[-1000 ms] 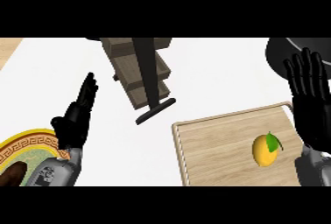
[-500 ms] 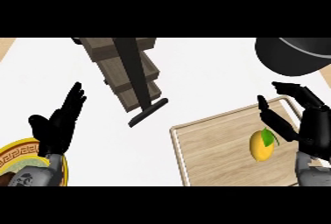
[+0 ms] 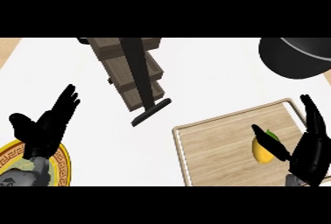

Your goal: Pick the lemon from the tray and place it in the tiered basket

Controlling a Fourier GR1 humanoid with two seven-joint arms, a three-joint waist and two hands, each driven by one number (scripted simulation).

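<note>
Lemon (image 3: 260,152) lies on the tray (image 3: 213,148), just left of the right robot hand (image 3: 311,151), which is reaching around it to grasp it.

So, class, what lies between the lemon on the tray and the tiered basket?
In the head view, nothing but bare tray and white counter separates lemon and tiered basket.

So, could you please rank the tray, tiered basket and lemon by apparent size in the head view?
1. tray, cropped by the edge
2. tiered basket, taller and nearer the camera, so unsure
3. lemon, clearly smallest
</note>
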